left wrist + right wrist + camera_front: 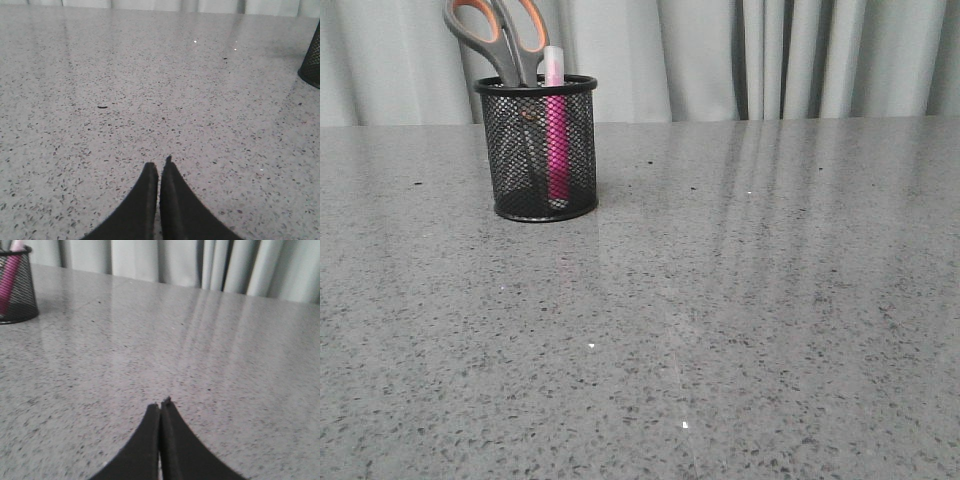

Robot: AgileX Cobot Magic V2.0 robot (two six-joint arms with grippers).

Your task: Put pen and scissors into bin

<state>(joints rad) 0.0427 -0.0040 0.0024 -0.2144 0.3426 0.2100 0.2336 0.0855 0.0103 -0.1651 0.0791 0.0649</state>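
Note:
The black mesh bin [539, 150] stands upright on the grey speckled table at the far left in the front view. The scissors [498, 35] stand in it, blades down, grey and orange handles sticking out above the rim. The pink pen [555, 130] stands inside beside them, its whitish cap just above the rim. Neither arm shows in the front view. My left gripper [159, 164] is shut and empty over bare table, with the bin's edge [311, 60] far off. My right gripper [160, 402] is shut and empty too, with the bin [17, 287] and pen [9, 275] far from it.
Grey curtains [800, 55] hang behind the table's far edge. A small dark speck [102, 106] lies on the table ahead of the left gripper.

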